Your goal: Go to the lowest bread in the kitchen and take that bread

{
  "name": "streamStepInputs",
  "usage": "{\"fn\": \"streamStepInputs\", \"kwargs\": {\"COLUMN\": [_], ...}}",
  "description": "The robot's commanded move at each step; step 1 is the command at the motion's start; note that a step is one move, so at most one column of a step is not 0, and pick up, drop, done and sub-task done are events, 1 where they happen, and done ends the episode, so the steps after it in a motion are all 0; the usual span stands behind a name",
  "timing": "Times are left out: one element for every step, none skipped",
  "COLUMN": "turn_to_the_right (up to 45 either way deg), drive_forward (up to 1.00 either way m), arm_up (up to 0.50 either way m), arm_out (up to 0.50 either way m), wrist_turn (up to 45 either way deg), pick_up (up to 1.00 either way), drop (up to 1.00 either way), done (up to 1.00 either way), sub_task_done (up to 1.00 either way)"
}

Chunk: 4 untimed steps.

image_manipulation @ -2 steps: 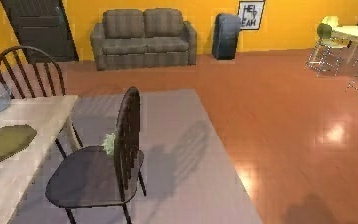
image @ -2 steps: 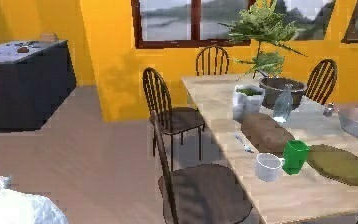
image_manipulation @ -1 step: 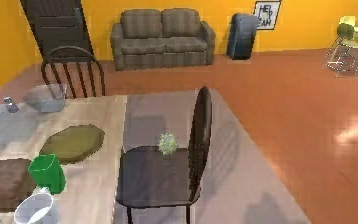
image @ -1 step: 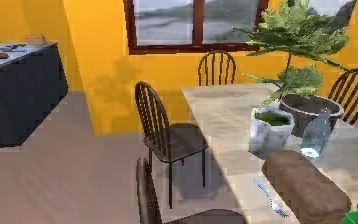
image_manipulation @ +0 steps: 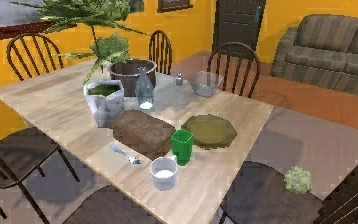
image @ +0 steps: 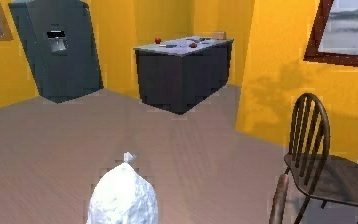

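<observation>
We face a kitchen with orange walls and a plank floor (image: 187, 140). A dark fridge (image: 57, 50) stands by the far wall. Beside it is a dark counter (image: 182, 75), and its grey top carries a pale block (image: 219, 35), perhaps bread, at the far right corner. To the side, a wooden table (image_manipulation: 47, 100) bears a dark brown loaf (image_manipulation: 142, 132) about its middle, just beside a green cup (image_manipulation: 182, 147) and an olive plate (image_manipulation: 211, 131). A metal pot (image_manipulation: 133, 72) and a glass bowl (image_manipulation: 208, 82) stand toward the far edge. We cannot tell the gripper's state.

pale wood table (image_manipulation: 47, 100), green plastic cup (image_manipulation: 182, 147)
</observation>
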Motion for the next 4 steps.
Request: {"fn": "streamStepInputs", "kwargs": {"turn_to_the_right": [0.0, 0.0, 0.0, 0.0], "drive_forward": [0.00, 0.00, 0.00, 0.00], "arm_up": [0.50, 0.38, 0.00, 0.00], "arm_out": [0.00, 0.00, 0.30, 0.00], "wrist_turn": [0.0, 0.0, 0.0, 45.0], "pick_up": [0.00, 0.00, 0.00, 0.00], "drop": [0.00, 0.00, 0.00, 0.00], "done": [0.00, 0.00, 0.00, 0.00], "sub_task_done": [0.00, 0.00, 0.00, 0.00]}}
